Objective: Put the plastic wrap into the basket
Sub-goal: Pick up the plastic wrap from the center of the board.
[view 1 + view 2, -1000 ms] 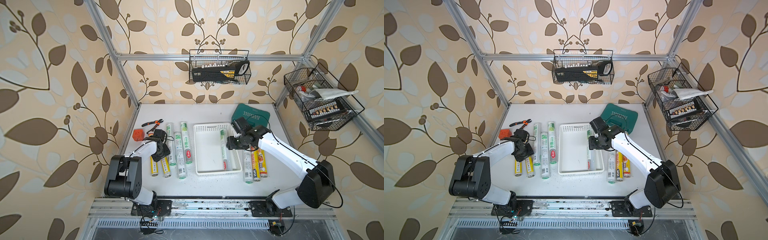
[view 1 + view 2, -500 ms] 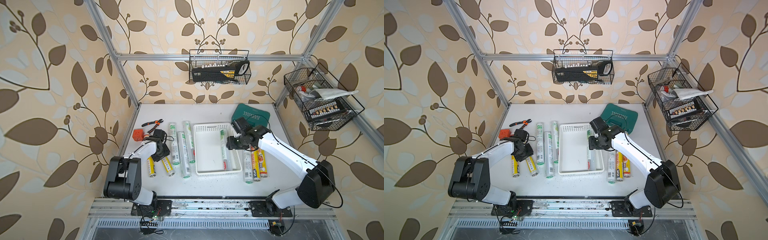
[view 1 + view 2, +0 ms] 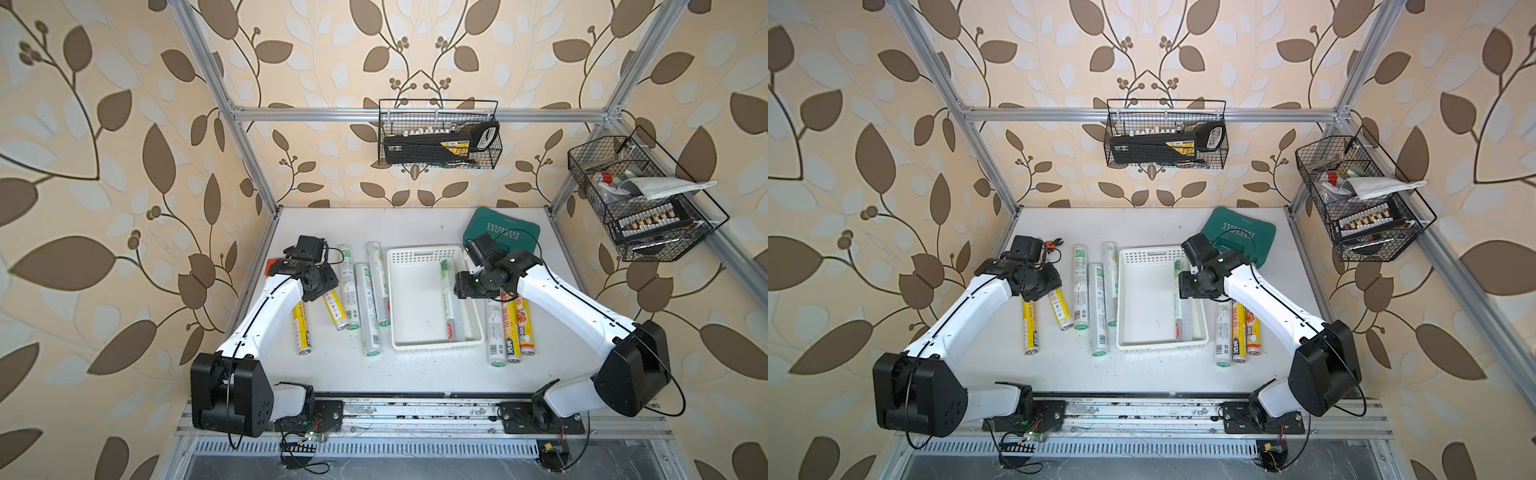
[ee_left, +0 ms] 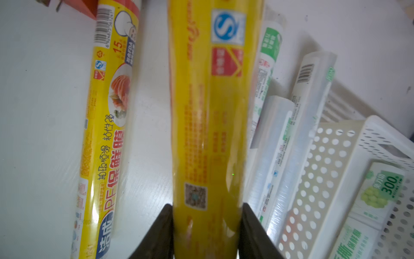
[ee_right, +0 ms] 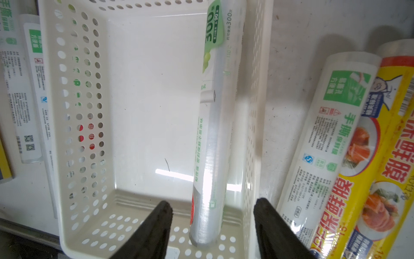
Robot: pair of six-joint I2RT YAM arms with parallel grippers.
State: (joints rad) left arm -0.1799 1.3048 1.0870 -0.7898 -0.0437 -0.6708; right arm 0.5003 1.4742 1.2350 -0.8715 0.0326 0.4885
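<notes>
The left wrist view shows what the top views hide: the left gripper (image 4: 206, 205) is closed on a yellow roll (image 4: 208, 112), with both fingers touching its sides. In the right wrist view the right gripper (image 5: 212, 201) is wide apart over the basket (image 5: 74, 112). One white roll (image 5: 212, 134) lies there along a long wall, and nothing touches it. In both top views other rolls (image 3: 370, 307) lie on the white table (image 3: 415, 374), on both sides of the basket. A green case (image 3: 500, 226) lies at the back, and wire baskets (image 3: 438, 137) hang on the leaf-patterned walls.

The basket (image 3: 415, 254) floor lies free except 1 roll (image 3: 449, 309) along its right wall.
</notes>
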